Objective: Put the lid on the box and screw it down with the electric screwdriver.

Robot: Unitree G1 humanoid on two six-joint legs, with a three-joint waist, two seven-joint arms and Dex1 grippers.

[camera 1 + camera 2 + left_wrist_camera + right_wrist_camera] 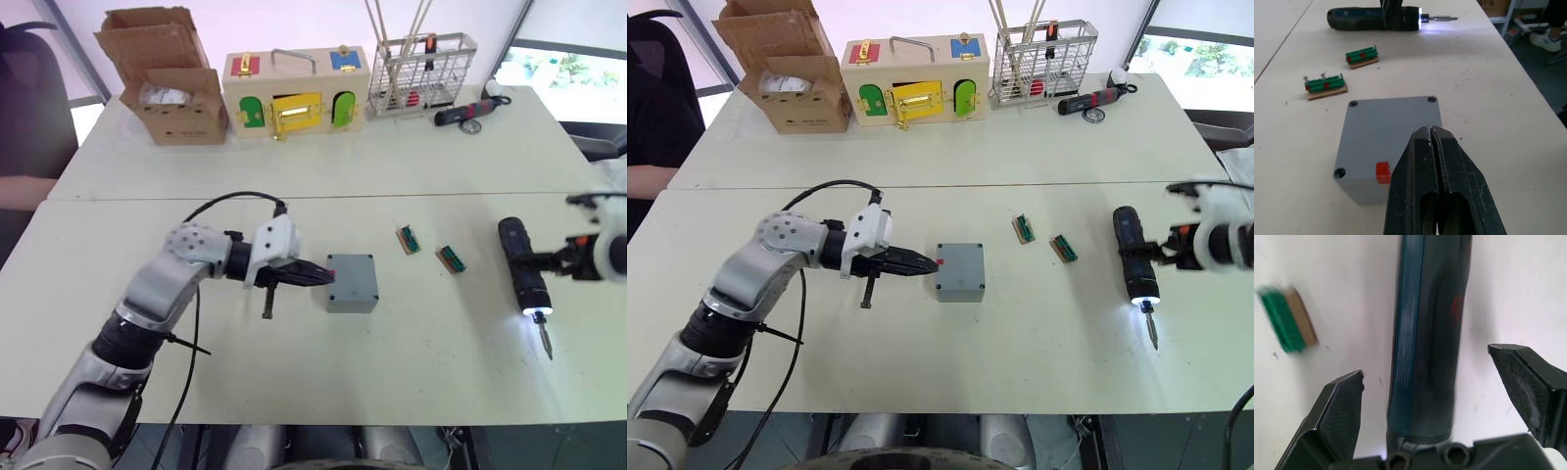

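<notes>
The left hand sits left of centre in the head views, its two black fingers pressed together with nothing between them, tips at the box's left side by the small red mark. The box rests on the white counter at the middle of the frame, and the lid already lies flat on top of it, corner screw holes showing.

At the right edge, the right hand has its fingers spread wide on either side of the electric screwdriver, not touching its barrel. The tool lies on the counter with its thin metal bit pointing toward the bottom of the frame (a light glows at the bit end).

Between box and screwdriver, slightly higher in the frame, lie two small green-topped blocks, apart from each other.

Along the top stand a cardboard box, a wooden box with coloured doors, a wire basket and a slim black-and-red hand tool.
</notes>
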